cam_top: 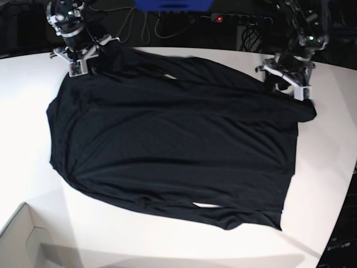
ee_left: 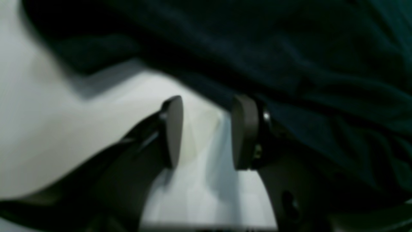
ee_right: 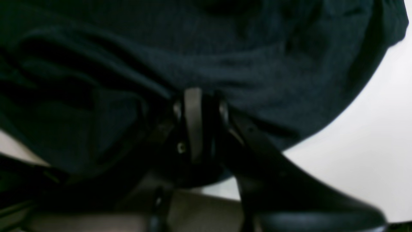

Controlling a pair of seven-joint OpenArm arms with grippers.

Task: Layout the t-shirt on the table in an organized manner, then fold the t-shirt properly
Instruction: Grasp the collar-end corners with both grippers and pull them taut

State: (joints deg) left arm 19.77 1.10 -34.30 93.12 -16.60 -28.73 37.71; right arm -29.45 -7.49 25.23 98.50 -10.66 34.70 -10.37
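Black t-shirt [cam_top: 173, 151] spread flat, wrinkled, on table [cam_top: 33, 111].

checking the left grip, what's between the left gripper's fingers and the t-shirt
In the left wrist view the left gripper is open, with only bare white table between its pads. The t-shirt lies just beyond and beside the fingertips.

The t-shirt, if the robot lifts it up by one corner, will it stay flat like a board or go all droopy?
Probably droopy: the t-shirt lies in soft wrinkles on the table. It likely bunches rather than slides when pushed, as the folds near the right gripper suggest. It looks thin, so probably light.
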